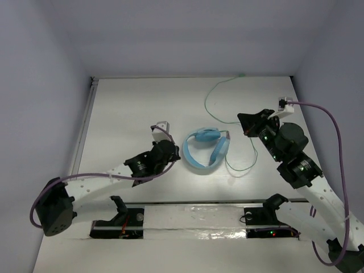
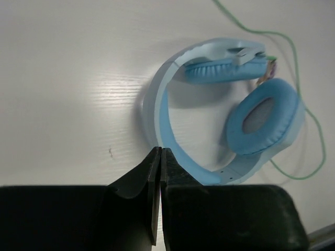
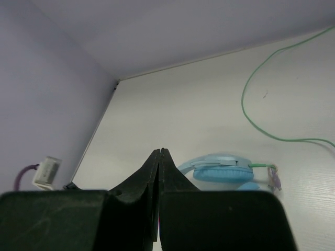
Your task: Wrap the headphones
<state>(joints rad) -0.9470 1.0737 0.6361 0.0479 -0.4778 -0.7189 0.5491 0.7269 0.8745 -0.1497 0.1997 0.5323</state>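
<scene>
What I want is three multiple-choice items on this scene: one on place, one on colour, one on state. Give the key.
1. Where do the headphones lie?
A) against the back wall
B) on the table, centre
C) off the table
2. What colour is their thin cable?
A) red
B) black
C) pale green
3. How do the left claw and right claw stand?
A) both shut, empty
B) both open
C) one open
Key: B, the top view shows them mid-table; C, a green line loops beyond them; A, each wrist view shows it closed on nothing.
</scene>
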